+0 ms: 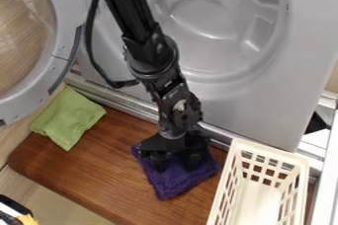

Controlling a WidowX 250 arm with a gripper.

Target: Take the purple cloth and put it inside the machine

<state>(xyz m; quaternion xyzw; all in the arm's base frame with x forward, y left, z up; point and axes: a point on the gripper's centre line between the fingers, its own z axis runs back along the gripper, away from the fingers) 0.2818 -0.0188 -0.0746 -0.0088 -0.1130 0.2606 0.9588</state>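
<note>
So, going from the near edge back, we're spotting a partly cut-off object with black, white and yellow parts (pixel 9 211) poking into the bottom left corner. Over on the right, a cream plastic basket (pixel 272 152) with slotted sides is sitting partly over the brown wooden board (pixel 119 169). Just beside it, the purple cloth (pixel 178 178) is lying on the board, kinda rumpled, outside the machine (pixel 254 103). We're seeing the black gripper (pixel 176 163) pointing down right onto it, fingers spread apart and overlapping the cloth's upper part. Off to the left, a folded green cloth (pixel 68 117) is resting partly on the board, near its edge. Behind all that, the grey machine is standing with its round opening facing us, and its round door (pixel 64 9) is hanging open at the upper left. The black arm (pixel 129 7) is coming in from the top, crossing in front of the opening, with a cable (pixel 98 68) looping down beside it.
</note>
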